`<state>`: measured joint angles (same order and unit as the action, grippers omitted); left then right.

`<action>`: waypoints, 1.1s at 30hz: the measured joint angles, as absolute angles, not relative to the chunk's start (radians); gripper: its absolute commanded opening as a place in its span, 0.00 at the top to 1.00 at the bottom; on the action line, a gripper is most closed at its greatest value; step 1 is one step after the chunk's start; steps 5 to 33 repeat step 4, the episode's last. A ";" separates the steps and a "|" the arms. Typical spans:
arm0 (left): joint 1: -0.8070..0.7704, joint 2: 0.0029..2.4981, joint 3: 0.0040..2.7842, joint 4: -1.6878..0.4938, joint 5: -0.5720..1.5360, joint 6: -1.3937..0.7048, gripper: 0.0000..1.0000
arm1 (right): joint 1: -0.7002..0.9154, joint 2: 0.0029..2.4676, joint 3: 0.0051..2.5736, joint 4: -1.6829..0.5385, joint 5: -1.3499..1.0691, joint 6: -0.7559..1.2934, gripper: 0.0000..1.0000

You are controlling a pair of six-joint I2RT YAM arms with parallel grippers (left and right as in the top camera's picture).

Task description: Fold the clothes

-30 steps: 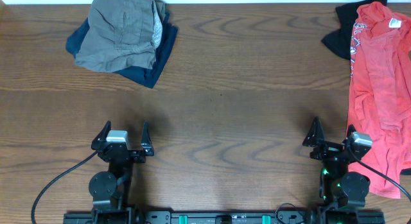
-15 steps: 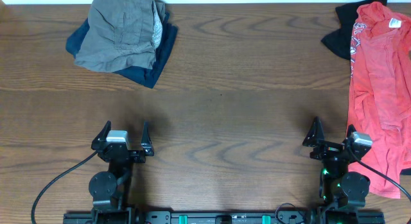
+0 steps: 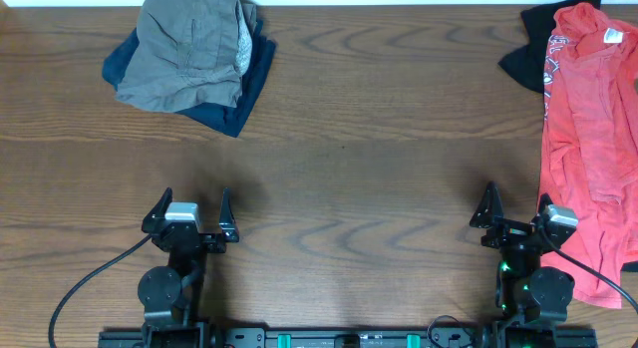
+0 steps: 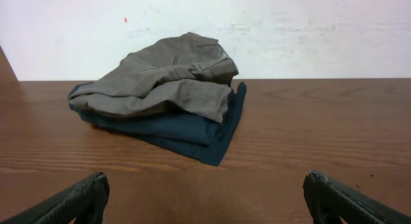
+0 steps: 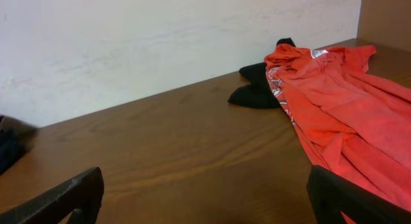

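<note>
Folded grey-taupe shorts (image 3: pixel 184 49) lie on a folded navy garment (image 3: pixel 249 84) at the table's far left; both show in the left wrist view, shorts (image 4: pixel 167 79) above navy (image 4: pixel 192 131). A red shirt (image 3: pixel 588 139) lies spread along the right edge over a black garment (image 3: pixel 523 59); the right wrist view shows the red shirt (image 5: pixel 334 121) and the black garment (image 5: pixel 253 89). My left gripper (image 3: pixel 189 210) is open and empty near the front edge. My right gripper (image 3: pixel 516 216) is open and empty, its right finger next to the red shirt.
The brown wooden table (image 3: pixel 349 188) runs to a pale wall (image 4: pixel 289 31) at the back. Arm bases and cables sit at the front edge.
</note>
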<state>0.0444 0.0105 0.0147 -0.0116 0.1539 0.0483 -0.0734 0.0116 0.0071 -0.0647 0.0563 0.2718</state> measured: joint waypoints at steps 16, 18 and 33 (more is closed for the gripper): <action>0.045 0.010 0.015 -0.012 0.154 0.048 0.02 | -0.073 0.012 0.007 -0.065 0.057 0.272 0.01; 0.045 0.010 0.015 -0.012 0.154 0.048 0.02 | -0.073 0.012 0.007 -0.065 0.057 0.272 0.01; 0.045 0.010 0.015 -0.012 0.154 0.048 0.02 | -0.073 0.012 0.007 -0.065 0.057 0.272 0.01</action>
